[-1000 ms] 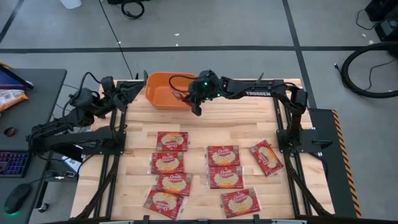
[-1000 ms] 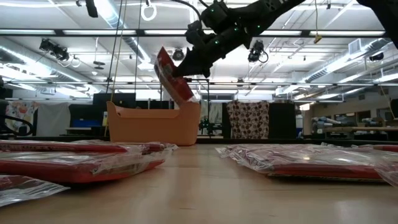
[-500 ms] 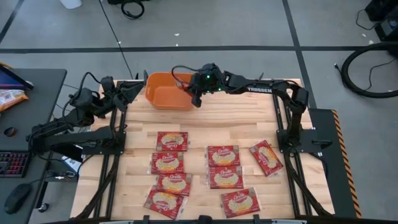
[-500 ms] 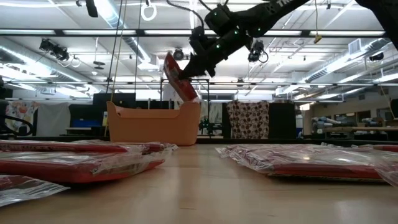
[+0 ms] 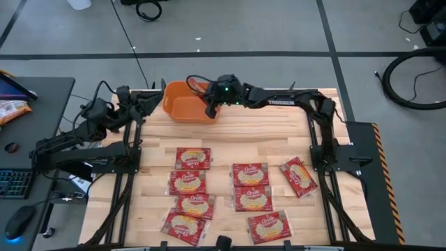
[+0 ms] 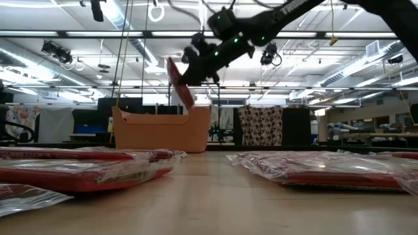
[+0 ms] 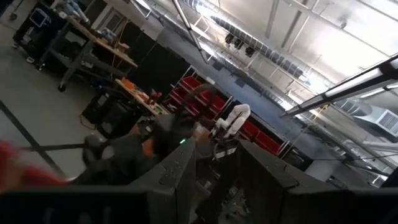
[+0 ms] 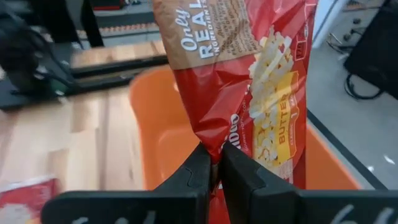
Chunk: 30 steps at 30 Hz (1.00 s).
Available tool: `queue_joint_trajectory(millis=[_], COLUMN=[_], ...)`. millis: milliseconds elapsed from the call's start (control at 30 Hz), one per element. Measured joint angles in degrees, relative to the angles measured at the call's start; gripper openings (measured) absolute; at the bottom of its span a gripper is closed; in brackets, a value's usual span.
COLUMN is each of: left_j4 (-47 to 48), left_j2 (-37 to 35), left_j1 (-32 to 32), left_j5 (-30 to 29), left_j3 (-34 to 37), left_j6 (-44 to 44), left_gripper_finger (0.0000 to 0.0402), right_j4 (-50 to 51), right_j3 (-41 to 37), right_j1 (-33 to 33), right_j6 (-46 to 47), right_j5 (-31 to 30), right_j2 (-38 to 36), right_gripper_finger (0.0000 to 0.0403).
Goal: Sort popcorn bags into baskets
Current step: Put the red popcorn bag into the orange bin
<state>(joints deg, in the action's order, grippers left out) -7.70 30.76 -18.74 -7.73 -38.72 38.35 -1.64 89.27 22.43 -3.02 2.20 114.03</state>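
In the high view's upper left, the left gripper (image 5: 143, 104) waits at the table (image 5: 293, 139) edge beside the orange basket (image 5: 182, 104); its claw stands part open, and its wrist view shows only the room. At upper centre the right gripper (image 5: 210, 106) hangs over the basket, where that view shows part of its load. The low view shows a held popcorn bag (image 6: 179, 81) tilted above the tub; the right wrist view shows the fingers (image 8: 189, 171) pinched narrowly on it. Eight loose popcorn bags (image 5: 192, 158) lie across the lower table.
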Motion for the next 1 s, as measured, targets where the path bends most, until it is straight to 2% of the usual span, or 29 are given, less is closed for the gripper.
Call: queue_joint_trajectory(millis=[167,267,567,733,900,1000], left_j4=[-0.3,-0.2,1.4,8.0,18.1,23.6], left_j2=[-0.1,0.0,0.1,0.3,2.0,4.0], left_j1=[0.0,0.0,0.0,0.6,2.4,4.6], left_j5=[1.9,3.4,3.1,6.5,13.6,15.4], left_j3=[0.0,0.0,0.0,0.0,0.0,0.0], left_j6=[-0.5,-2.7,-6.0,-6.0,-4.0,-2.9], left_gripper_finger=[0.0123,0.0123,0.0124,0.0124,0.0124,0.0124], right_j4=[-2.3,0.6,11.3,22.2,40.1,48.7], right_j3=[0.3,1.9,10.7,18.4,26.4,29.5], right_j1=[0.0,0.5,0.6,0.3,-0.4,-1.4], right_j6=[3.1,3.8,-0.6,-3.6,-3.2,-1.8], right_j5=[-6.8,-6.0,-2.6,-2.5,-0.6,-0.6], right_j2=[4.0,6.1,7.2,4.6,3.1,1.5], right_gripper_finger=[0.0032,0.0042,0.014,0.0161,0.016,0.016])
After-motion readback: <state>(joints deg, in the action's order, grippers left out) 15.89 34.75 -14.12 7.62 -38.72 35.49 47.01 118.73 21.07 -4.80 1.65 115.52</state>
